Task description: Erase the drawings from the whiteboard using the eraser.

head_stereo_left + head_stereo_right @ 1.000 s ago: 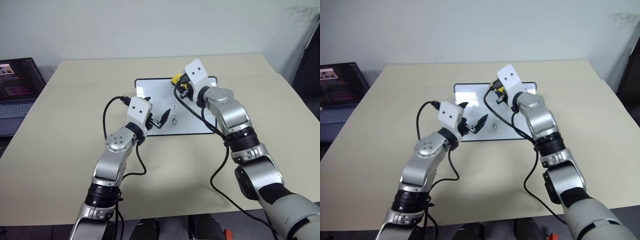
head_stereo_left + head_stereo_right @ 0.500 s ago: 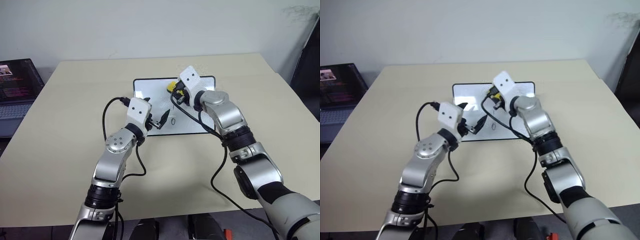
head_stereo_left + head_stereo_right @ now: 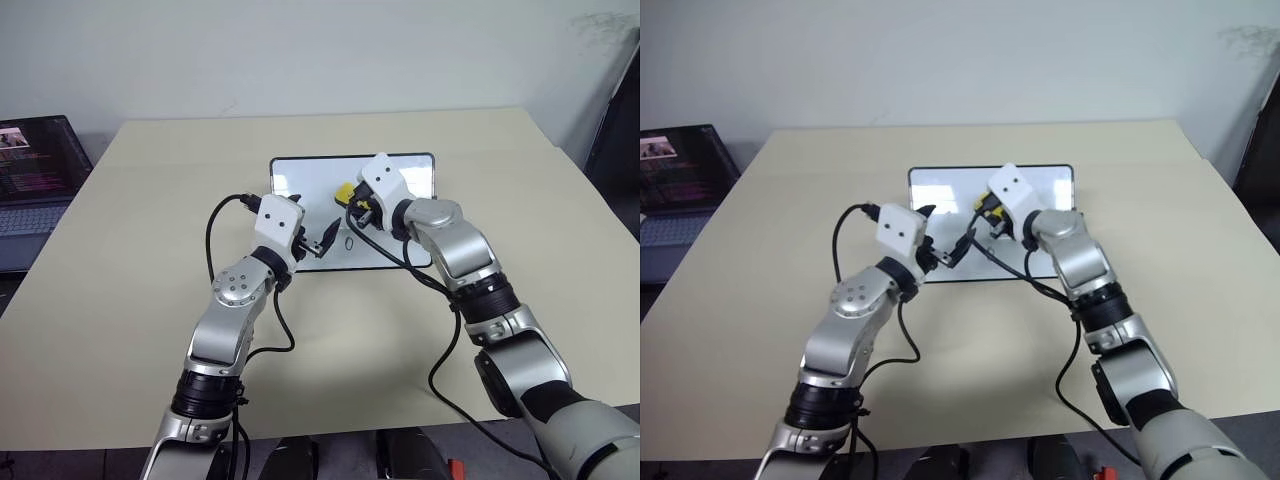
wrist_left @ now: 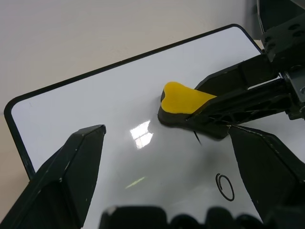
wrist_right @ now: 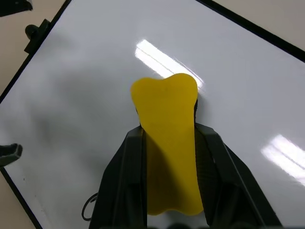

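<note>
A: Eraser (image 4: pixel 183 98) sits pinched between the fingers of your right gripper (image 5: pixel 167 143), black underside flat on the whiteboard (image 3: pixel 300 175), near the centre of the left eye frame. What worries you?

B: Pressure. You wipe with a thin grip on a small block; if you lean too hard, it may twist out of the fingers or tip onto an edge and skip over the ink.

A: And the drawings (image 4: pixel 225 186)?

B: In the left wrist view the "0" sits lower right, clear of the eraser, with a short stroke just under the block. A sideways pass could miss both.

A: Your left gripper (image 3: pixel 312 238)?

B: Fingers spread wide, holding nothing, near mid-frame over the board's left part. It may not be pinning the board, so a firm stroke could slide it across the table (image 3: pixel 150 200).
</note>
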